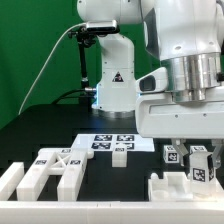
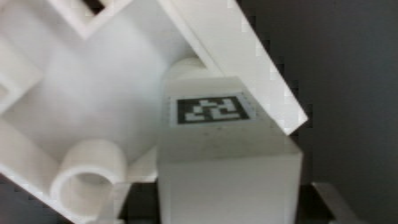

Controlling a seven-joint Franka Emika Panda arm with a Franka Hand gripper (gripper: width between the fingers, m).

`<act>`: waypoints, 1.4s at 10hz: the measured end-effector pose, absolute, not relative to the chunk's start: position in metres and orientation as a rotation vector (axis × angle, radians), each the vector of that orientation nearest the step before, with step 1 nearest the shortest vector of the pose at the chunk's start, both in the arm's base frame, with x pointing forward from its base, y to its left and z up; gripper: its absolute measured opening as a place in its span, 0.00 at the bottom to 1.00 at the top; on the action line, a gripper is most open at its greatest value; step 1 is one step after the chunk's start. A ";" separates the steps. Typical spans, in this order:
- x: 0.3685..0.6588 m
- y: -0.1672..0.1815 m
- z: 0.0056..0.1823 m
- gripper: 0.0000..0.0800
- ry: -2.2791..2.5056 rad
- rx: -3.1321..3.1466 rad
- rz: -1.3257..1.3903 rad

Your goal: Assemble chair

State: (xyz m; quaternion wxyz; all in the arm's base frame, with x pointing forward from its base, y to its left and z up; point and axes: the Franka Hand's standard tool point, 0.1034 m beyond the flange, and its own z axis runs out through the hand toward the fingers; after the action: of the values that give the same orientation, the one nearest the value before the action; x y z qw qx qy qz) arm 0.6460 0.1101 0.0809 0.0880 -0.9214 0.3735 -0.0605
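**Ana:** Closest to the wrist camera sits a tagged block (image 2: 222, 150), white, its square marker facing the lens. What has hold of it?

**Ben:** From the outside camera, the gripper (image 1: 188, 165). Its jaws look closed on that block, with one dark finger showing on the exterior view's right of it. The contact itself is partly hidden, so I call it a grip by judgement.

**Ana:** Where is all that?

**Ben:** Low over the black table (image 1: 140, 168), toward the exterior view's right front, just above a larger chair part (image 1: 178, 190) that rests there. In the wrist view a flat panel (image 2: 107, 80) runs slantwise right beside the block; I cannot tell whether they touch. A round peg (image 2: 86, 175) stands next to them.

**Ana:** And the other pieces?

**Ben:** A frame piece (image 1: 55, 172) lies loose at the exterior view's left. A small block (image 1: 120, 152) sits near the marker board (image 1: 100, 140). Both are well apart from the arm.

**Ana:** So which step is this?

**Ben:** I judge it to be seating the held block against the larger part, an early joint, since most of the chair lies unjoined.

**Ana:** What does the next move need?

**Ben:** Squaring the block to its seat, then a turn about its upright axis to screw it in. A skewed block could jam or shove the part across the table. The jaws should let go after each turn, to grip again.
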 end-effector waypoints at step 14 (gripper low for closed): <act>0.641 0.124 0.078 0.78 -0.500 -3.022 -0.144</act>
State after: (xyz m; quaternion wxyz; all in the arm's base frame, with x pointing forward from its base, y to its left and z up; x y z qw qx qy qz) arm 0.6406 0.1239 0.0780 0.0378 -0.9848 -0.1628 -0.0469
